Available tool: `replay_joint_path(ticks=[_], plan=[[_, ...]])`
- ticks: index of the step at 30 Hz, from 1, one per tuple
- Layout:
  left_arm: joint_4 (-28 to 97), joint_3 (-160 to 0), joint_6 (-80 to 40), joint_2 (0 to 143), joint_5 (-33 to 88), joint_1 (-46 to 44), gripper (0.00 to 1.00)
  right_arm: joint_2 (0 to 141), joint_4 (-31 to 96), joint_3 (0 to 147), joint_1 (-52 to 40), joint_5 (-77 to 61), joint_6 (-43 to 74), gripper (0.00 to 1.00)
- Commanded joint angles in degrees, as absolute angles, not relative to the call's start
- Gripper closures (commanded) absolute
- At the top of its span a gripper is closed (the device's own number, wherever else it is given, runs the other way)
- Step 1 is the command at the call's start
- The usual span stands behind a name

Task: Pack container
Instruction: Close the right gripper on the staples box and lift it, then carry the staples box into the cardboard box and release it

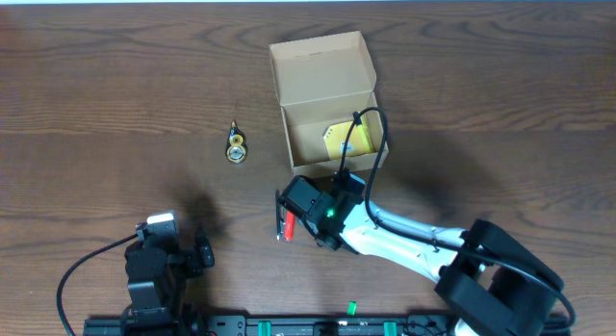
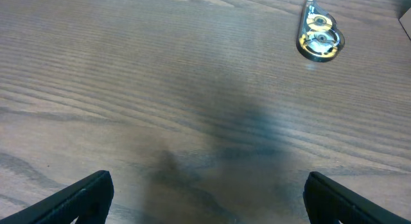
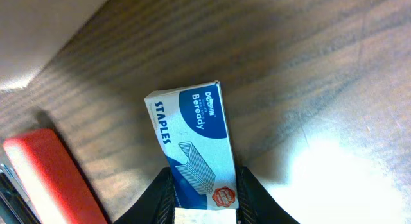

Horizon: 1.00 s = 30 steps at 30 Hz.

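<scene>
The container, a tan cardboard box [image 1: 327, 100], stands open at the table's middle back with its flap lid raised and a yellow item [image 1: 346, 139] inside. My right gripper [image 1: 306, 209] is just in front of the box. It is shut on a blue and white staples box [image 3: 192, 137], which the right wrist view shows between the fingers [image 3: 204, 195] above the wood. A corner of the container [image 3: 38, 31] shows at the top left of that view. My left gripper [image 2: 205, 198] is open and empty over bare wood at the front left [image 1: 178, 249].
A red stapler [image 1: 286, 223] lies just left of my right gripper and also shows in the right wrist view [image 3: 54, 179]. A yellow and clear correction tape dispenser [image 1: 236, 145] lies left of the container and shows far ahead in the left wrist view [image 2: 319, 33].
</scene>
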<state>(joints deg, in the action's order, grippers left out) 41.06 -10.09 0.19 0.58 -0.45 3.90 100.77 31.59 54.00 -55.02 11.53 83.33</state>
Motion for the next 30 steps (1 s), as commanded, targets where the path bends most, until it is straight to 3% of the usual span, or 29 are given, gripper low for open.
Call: replay_joint_path(ticks=[1,13,18,30], plan=[[41.52,-9.19,-0.01,0.23,-1.06,3.73,0.04,101.41,33.98,52.88,-56.49,6.61,83.5,0.81],[41.52,-9.19,-0.01,0.23,-1.06,3.73,0.04,90.0,39.57,52.88,-60.16,7.51,83.2,0.83],[41.52,-9.19,-0.01,0.23,-1.06,3.73,0.05,83.77,39.62,52.9,-60.2,7.99,79.96,0.87],[41.52,-9.19,-0.01,0.23,-1.06,3.73,0.04,75.0,38.2,58.52,-54.98,20.1,65.45,0.82]])
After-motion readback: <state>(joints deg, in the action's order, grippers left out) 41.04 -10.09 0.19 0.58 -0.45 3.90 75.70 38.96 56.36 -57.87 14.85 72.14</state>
